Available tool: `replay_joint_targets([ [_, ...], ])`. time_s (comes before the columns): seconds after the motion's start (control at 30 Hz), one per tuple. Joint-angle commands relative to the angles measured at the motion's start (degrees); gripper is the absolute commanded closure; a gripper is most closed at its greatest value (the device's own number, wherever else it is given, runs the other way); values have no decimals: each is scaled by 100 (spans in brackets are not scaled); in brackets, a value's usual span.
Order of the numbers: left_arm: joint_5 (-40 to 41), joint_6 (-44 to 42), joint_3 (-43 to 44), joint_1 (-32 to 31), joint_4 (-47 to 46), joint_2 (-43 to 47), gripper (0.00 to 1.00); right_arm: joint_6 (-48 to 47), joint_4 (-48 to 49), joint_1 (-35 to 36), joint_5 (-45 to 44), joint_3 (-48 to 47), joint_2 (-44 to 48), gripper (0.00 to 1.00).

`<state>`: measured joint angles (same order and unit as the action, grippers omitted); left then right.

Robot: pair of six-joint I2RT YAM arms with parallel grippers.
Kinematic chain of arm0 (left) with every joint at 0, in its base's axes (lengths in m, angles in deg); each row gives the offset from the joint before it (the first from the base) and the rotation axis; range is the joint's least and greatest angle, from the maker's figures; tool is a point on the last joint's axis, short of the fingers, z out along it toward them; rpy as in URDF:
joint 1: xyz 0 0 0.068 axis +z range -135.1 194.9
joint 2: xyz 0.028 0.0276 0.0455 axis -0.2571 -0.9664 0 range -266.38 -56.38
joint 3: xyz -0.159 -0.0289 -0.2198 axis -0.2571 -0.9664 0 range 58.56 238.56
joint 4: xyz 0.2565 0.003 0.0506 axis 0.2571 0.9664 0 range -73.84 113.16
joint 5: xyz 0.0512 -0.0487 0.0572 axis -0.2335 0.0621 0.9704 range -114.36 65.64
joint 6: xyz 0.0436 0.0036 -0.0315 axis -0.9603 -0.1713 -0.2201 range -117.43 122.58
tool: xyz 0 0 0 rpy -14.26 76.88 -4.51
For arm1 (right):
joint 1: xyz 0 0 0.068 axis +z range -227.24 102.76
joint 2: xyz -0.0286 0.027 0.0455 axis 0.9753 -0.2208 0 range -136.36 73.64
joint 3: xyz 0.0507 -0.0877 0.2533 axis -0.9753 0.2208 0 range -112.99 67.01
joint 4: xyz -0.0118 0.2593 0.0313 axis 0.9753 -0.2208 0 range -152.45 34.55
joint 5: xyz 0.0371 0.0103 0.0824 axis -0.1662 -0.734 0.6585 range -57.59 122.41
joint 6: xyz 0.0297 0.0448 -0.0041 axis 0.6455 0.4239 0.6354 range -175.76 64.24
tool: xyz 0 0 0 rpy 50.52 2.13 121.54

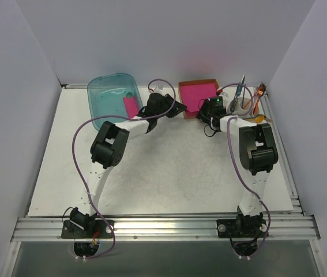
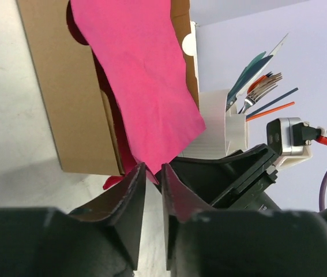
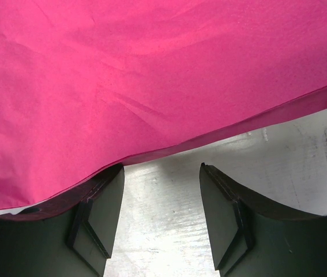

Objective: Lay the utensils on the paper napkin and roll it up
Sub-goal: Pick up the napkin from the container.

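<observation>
Pinching the paper napkin by one corner is the left hand — right hand open alongside.

Left arm and right arm both reach toward the cardboard box of pink sheets.
</observation>
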<state>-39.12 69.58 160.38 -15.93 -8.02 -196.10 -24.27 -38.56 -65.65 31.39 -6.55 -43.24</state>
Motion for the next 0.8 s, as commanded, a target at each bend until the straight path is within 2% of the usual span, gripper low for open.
replay_joint_targets([
  [0.0, 61, -126, 417, -55, 1, -82, 76, 24, 131, -43, -30, 35, 324, 45],
  [0.3, 9, -196, 435, -64, 19, -64, 93, 33, 140, -61, -13, 52, 333, 45],
  [0.4, 17, -179, 374, -64, 45, -47, 93, 42, 148, -61, -13, 52, 333, 45],
  [0.5, 123, -170, 303, -72, 124, -12, 87, 42, 148, -61, -4, 52, 341, 46],
  [0.53, 140, -196, 286, -72, 151, -20, 96, 33, 148, -61, -4, 52, 333, 46],
  [0.77, 106, -302, 93, -72, -191, 190, 98, 42, 157, -78, -4, 79, 333, 46],
])
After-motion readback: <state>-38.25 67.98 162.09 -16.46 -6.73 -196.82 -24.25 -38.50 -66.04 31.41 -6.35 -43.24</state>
